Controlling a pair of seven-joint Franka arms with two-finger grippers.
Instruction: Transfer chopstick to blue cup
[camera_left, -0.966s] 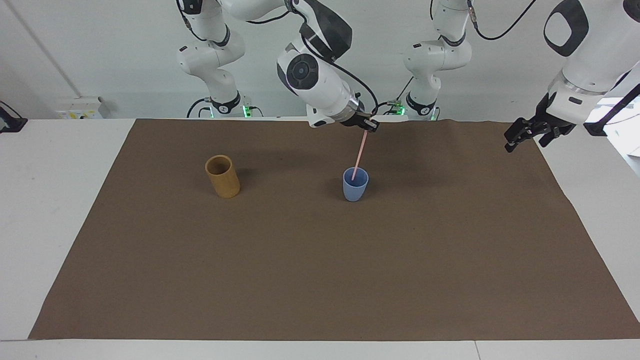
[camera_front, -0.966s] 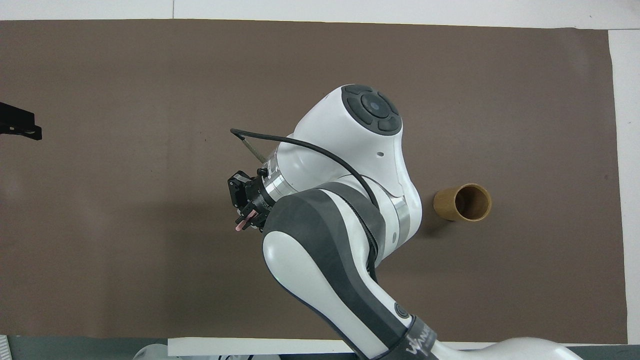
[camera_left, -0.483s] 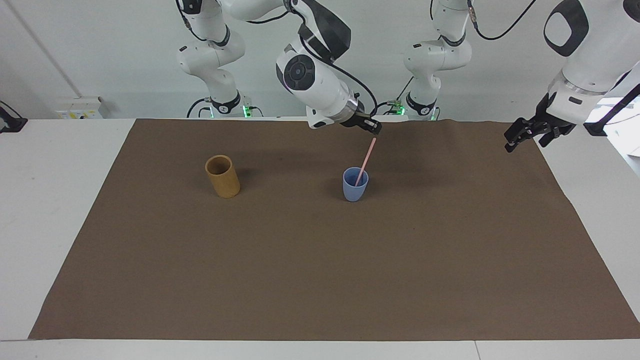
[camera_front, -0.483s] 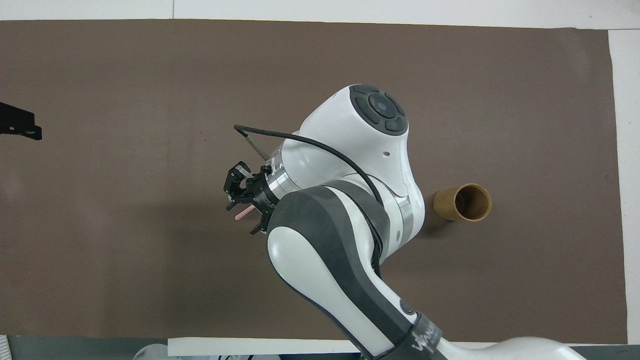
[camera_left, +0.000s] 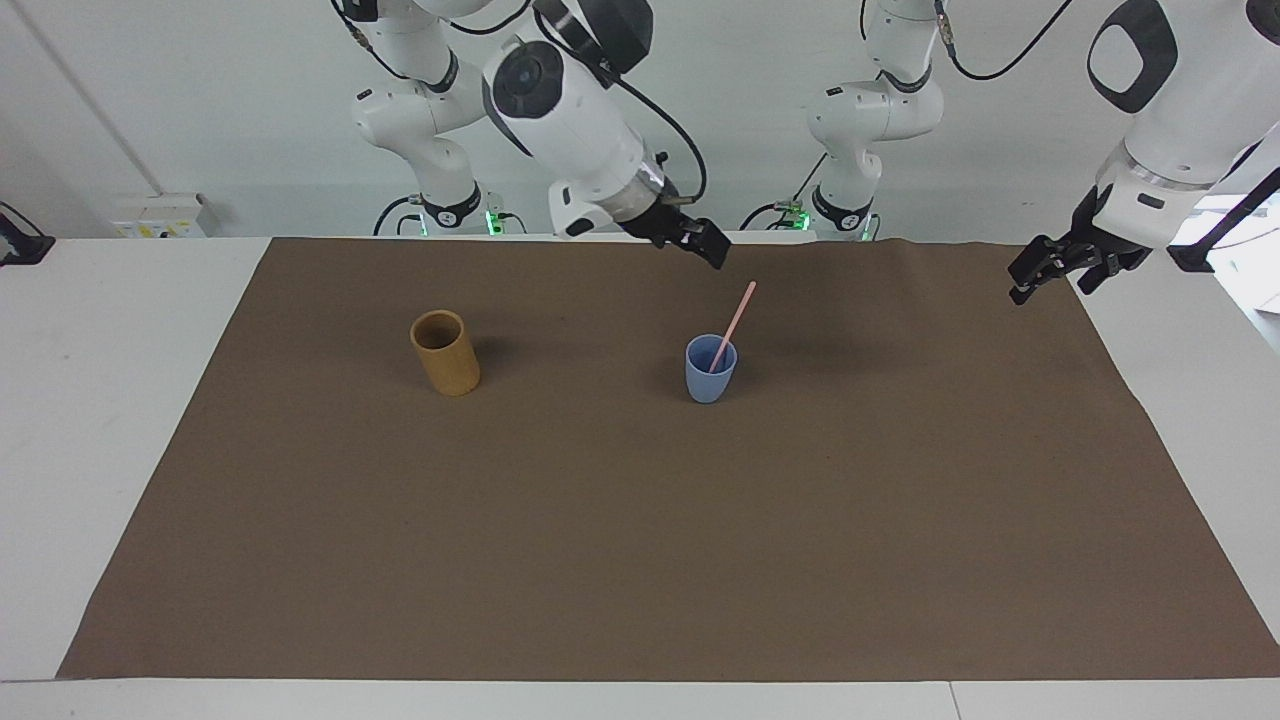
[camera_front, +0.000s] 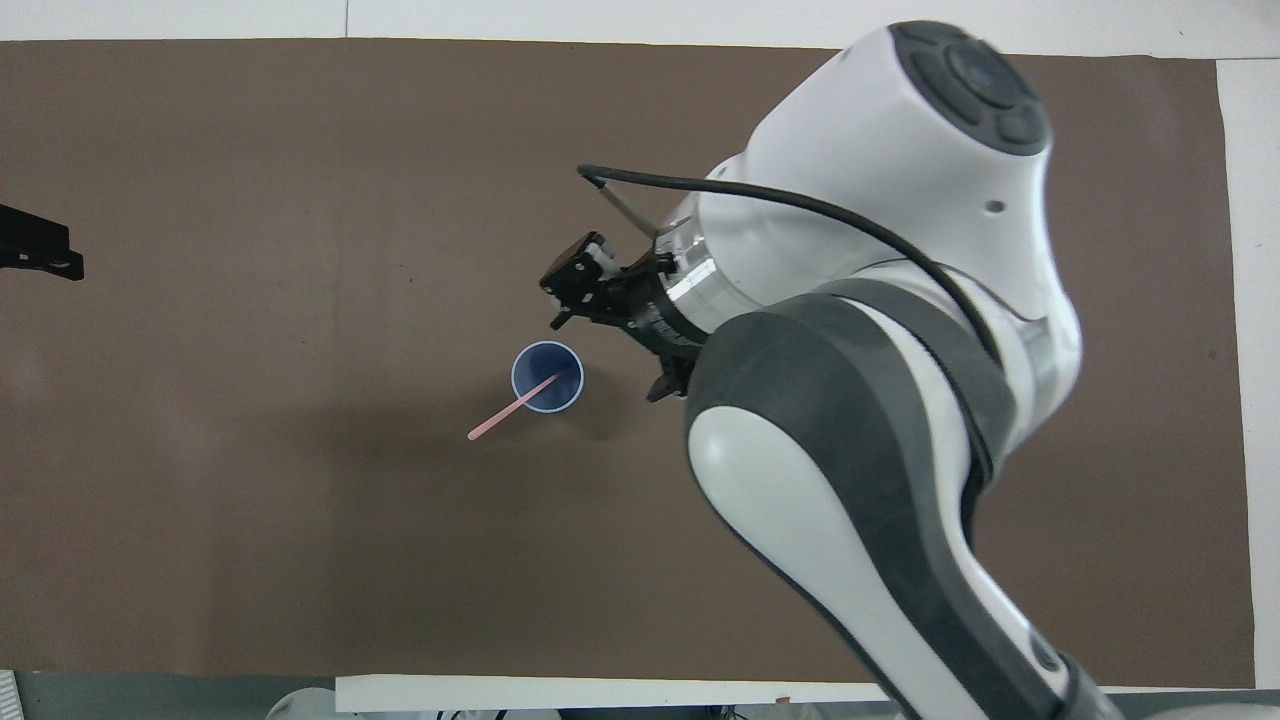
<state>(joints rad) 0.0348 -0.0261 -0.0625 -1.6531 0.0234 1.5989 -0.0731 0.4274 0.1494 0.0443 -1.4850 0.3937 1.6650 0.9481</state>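
Note:
The small blue cup (camera_left: 711, 375) (camera_front: 524, 362) stands upright near the middle of the brown mat. The pale pink chopstick (camera_left: 735, 317) (camera_front: 497, 425) stands in it with its lower end inside, and its top leans over the rim toward the left arm's end. My right gripper (camera_left: 703, 245) (camera_front: 605, 350) hangs open and empty over the mat beside the cup, clear of the chopstick. My left gripper (camera_left: 1048, 272) (camera_front: 45, 255) waits open and empty over the mat's edge at the left arm's end.
A taller tan cylindrical cup (camera_left: 445, 352) stands upright toward the right arm's end of the mat (camera_left: 640, 520); the right arm hides it in the overhead view. White table borders the mat on all sides.
My right gripper opened and let go of the chopstick, which settled leaning in the blue cup. The gripper then rose and drew back toward the right arm's end. The left arm stayed still.

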